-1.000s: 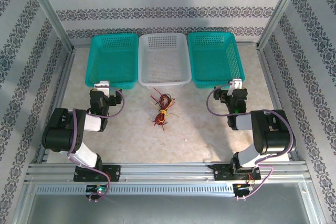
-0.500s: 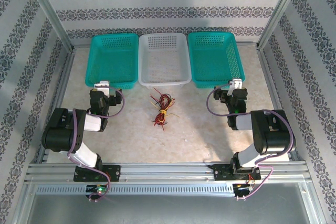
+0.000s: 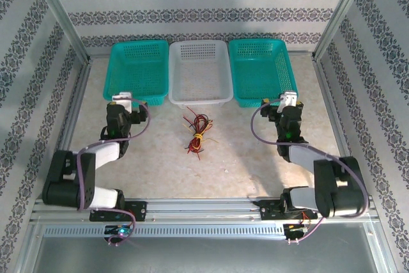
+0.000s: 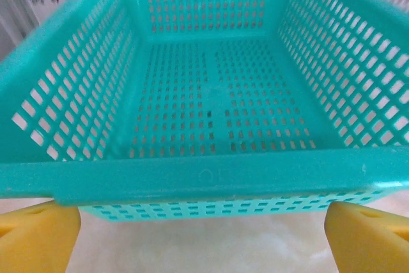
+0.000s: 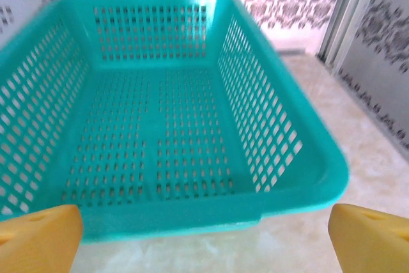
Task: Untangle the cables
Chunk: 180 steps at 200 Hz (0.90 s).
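Tangled cables lie centre frame on desk, untouched; left gripper and right gripper each face a teal basket, jaws wide, empty, likely pre-grasp staging.

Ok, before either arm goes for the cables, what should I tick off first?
1. Pincers open: ok. The left pincer and right pincer both stand wide, with nothing held.
2. Cables within reach: probably ok. The cables lie on the table between the two arms.
3. Cables separated: not ok. Red, yellow and black strands form one clump.
4. Pincers aimed at the cables: not ok. Each faces a teal basket, the left basket and the right basket.
5. Teal baskets free: ok. Both hold nothing.
6. Which strand lies on top: cannot tell.
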{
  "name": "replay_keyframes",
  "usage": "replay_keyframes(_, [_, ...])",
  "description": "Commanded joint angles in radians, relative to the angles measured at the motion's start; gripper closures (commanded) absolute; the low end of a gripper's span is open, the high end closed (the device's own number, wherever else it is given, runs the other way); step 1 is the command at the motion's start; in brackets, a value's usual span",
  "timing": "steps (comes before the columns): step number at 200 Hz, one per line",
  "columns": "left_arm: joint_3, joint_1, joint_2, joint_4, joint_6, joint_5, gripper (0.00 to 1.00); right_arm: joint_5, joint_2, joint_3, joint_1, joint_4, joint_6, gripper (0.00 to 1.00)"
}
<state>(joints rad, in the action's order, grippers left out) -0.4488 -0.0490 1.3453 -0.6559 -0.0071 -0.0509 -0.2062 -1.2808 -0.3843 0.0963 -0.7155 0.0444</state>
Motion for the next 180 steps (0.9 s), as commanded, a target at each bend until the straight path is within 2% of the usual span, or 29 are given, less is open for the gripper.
replay_keyframes(1, [-0.034, -0.073, -0.134, 0.218, -0.045, -0.056, 0.03, -0.124, 0.089, 0.012, 0.036, 0.126, 0.008, 0.02])
replay_keyframes(18, [-0.027, -0.155, -0.249, 0.322, -0.088, -0.133, 0.05, -0.159, 0.178, 0.019, 0.044, 0.217, 0.068, 0.01])
replay_keyframes(36, [-0.028, -0.251, -0.349, 0.432, -0.119, -0.272, 0.05, -0.212, 0.267, -0.006, 0.065, 0.384, 0.118, 0.02])
replay_keyframes(50, [-0.056, -0.279, -0.409, 0.562, -0.211, -0.267, 0.05, -0.346, 0.337, -0.069, 0.102, 0.600, 0.226, 0.01])
replay_keyframes(58, [-0.091, -0.289, -0.428, 0.648, -0.264, -0.239, 0.07, -0.363, 0.366, -0.118, 0.105, 0.747, 0.310, 0.02])
replay_keyframes(69, [-0.138, -0.313, -0.448, 0.749, -0.324, -0.204, 0.10, -0.329, 0.390, -0.186, 0.107, 0.931, 0.400, 0.01])
replay_keyframes(85, [-0.199, -0.342, -0.466, 0.848, -0.392, -0.154, 0.10, -0.168, 0.348, -0.315, 0.126, 1.172, 0.474, 0.01])
replay_keyframes(97, [-0.259, -0.345, -0.458, 0.921, -0.446, -0.129, 0.06, -0.231, 0.271, -0.421, 0.237, 1.344, 0.541, 0.01])
replay_keyframes(117, [-0.454, -0.340, -0.342, 1.055, -0.433, -0.135, 0.03, -0.492, 0.123, -0.633, 0.543, 1.571, 0.655, 0.02])
replay_keyframes(129, [-0.622, -0.335, -0.220, 1.145, -0.410, -0.123, 0.05, -0.502, 0.059, -0.699, 0.663, 1.539, 0.633, 0.02])
replay_keyframes(137, [-0.723, -0.332, -0.134, 1.201, -0.409, -0.092, 0.08, -0.469, 0.019, -0.680, 0.696, 1.459, 0.637, 0.01])
replay_keyframes(149, [-0.822, -0.330, -0.035, 1.232, -0.407, 0.003, 0.16, -0.234, -0.054, -0.663, 0.669, 1.347, 0.653, 0.02])
replay_keyframes(160, [-0.855, -0.330, 0.014, 1.214, -0.431, 0.081, 0.16, -0.134, -0.124, -0.684, 0.695, 1.329, 0.725, 0.01])
replay_keyframes(180, [-0.827, -0.328, 0.023, 1.147, -0.505, 0.142, 0.15, -0.129, -0.209, -0.703, 0.829, 1.285, 0.768, 0.02])
